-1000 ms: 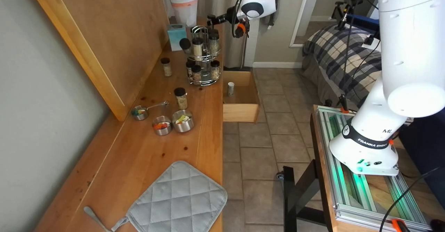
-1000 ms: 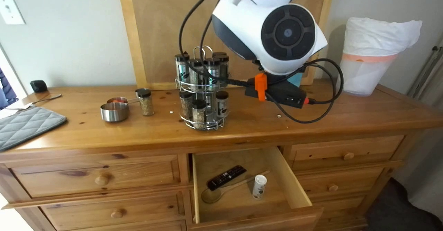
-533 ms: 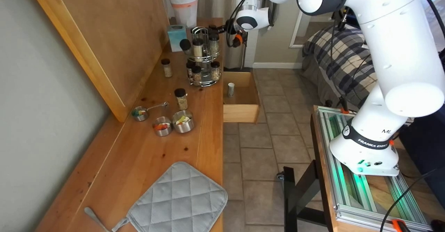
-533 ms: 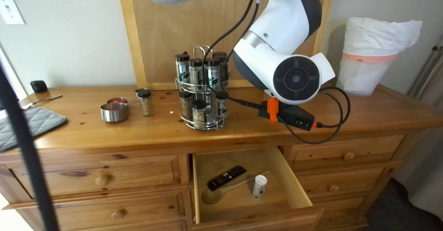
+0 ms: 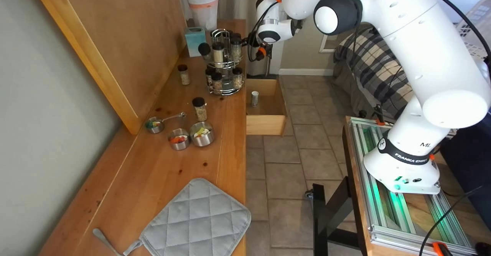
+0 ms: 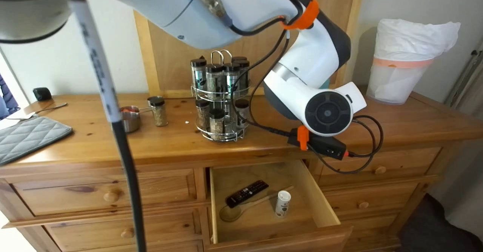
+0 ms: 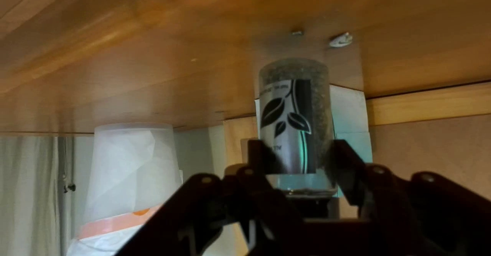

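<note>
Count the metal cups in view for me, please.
3, on the dresser: a wall-side cup, a middle cup and a front-side cup. The spice rack could hide more.

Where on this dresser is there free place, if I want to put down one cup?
The dresser top is bare between the grey pot holder and metal cups, and between the white bin and the top's front edge. It is crowded at the spice rack, with jars on both tiers; near it, the gripper holds another jar.

“FRANKA EMIKA” on black base band (image 5: 406, 152), “ML” on arm link (image 5: 417, 129) above, leaf-printed label (image 7: 285, 114) on jar (image 7: 295, 125)
</note>
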{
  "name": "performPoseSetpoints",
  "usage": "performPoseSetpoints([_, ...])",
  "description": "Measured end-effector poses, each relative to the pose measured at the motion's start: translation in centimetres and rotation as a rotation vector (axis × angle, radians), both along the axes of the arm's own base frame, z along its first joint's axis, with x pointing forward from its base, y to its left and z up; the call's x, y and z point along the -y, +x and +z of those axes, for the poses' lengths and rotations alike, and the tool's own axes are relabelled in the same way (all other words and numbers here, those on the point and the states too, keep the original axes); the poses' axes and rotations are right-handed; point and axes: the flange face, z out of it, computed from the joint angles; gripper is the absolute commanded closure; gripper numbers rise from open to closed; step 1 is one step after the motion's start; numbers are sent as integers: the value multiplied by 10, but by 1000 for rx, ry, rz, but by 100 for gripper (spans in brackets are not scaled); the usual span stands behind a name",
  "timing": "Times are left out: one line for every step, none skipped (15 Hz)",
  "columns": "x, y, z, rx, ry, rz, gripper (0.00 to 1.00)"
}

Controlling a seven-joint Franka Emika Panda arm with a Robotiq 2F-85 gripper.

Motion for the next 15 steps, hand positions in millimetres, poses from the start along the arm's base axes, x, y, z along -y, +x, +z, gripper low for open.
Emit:
performPoseSetpoints([1, 1, -4, -6, 5, -5, 19])
performPoseSetpoints([1, 2, -6, -10, 8, -9, 13])
performPoseSetpoints([1, 3, -7, -12, 11, -11, 5])
performPoseSetpoints([1, 4, -8, -11, 13, -10, 1])
performPoseSetpoints([1, 5, -7, -12, 16, -9, 0])
performPoseSetpoints([1, 6, -6, -15, 18, -5, 0])
performPoseSetpoints([1, 7, -5, -19, 22, -2, 0])
performPoseSetpoints([1, 9, -3, -25, 26, 4, 0])
performPoseSetpoints([0, 11, -1, -36, 33, 11, 0])
performPoseSetpoints([0, 12, 3, -50, 41, 18, 0])
performPoseSetpoints([0, 13, 8, -70, 53, 15, 0])
performPoseSetpoints([0, 13, 16, -93, 62, 2, 0])
performPoseSetpoints([1, 12, 25, -113, 67, -18, 0])
performPoseSetpoints([2, 9, 37, -137, 73, -41, 0])
performPoseSetpoints([2, 7, 49, -165, 79, -65, 0])
